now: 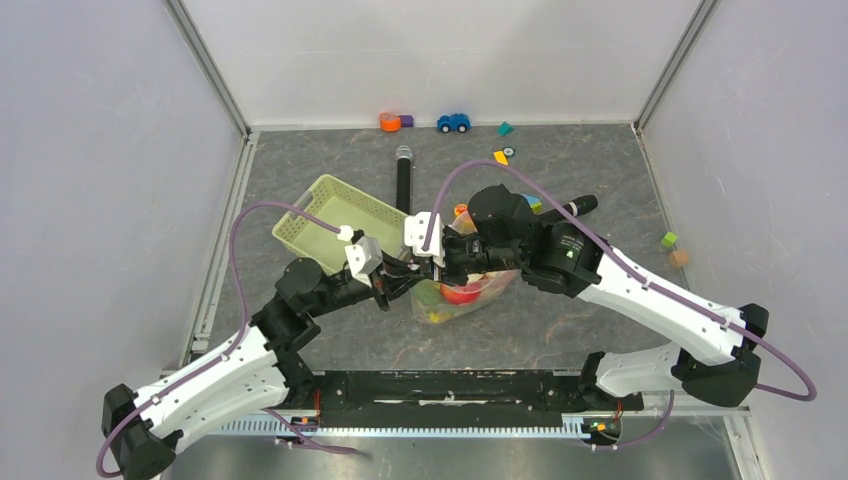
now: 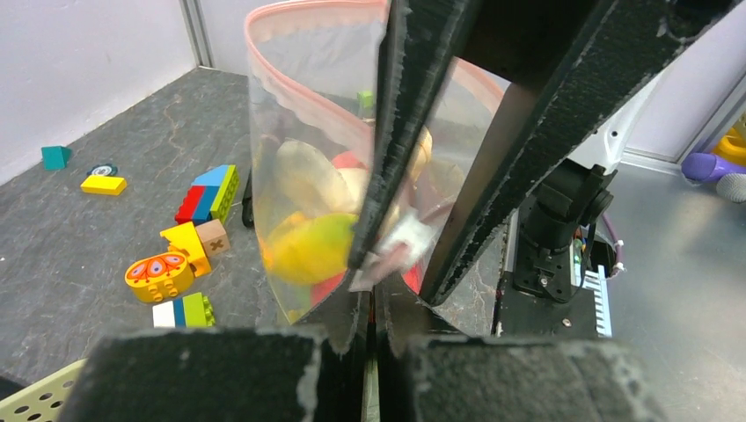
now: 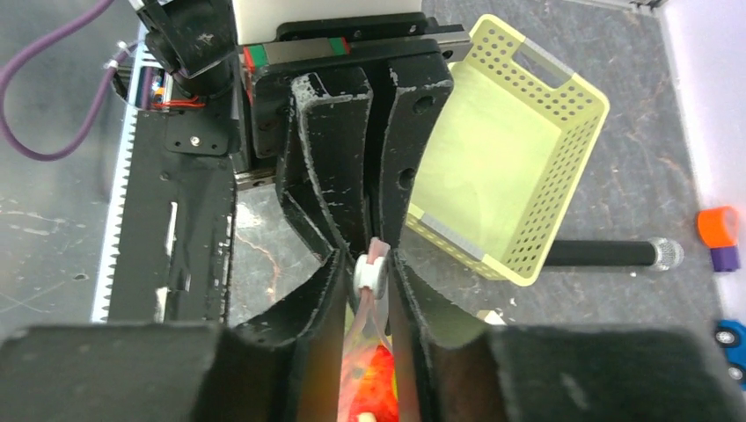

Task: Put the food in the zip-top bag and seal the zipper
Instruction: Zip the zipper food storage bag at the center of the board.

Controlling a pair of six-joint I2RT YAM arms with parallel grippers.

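Food (image 2: 312, 246) inside, the bag (image 2: 299, 114) hung at four o'clock from the basket (image 1: 330, 210), its corner clenched by the left claw (image 2: 369, 321). The right claw (image 3: 368, 268) gripped the zipper (image 2: 264, 70), likely to slide along it next.

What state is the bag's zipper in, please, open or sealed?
Open. From the left wrist, the pink zipper's two sides bow apart into a loop above the food in the bag.

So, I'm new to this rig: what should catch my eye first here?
Mid-table, a zip-top bag bulges with colourful toy food. The left gripper pinches its pink edge, and close beside it the right gripper clamps the white zipper slider.
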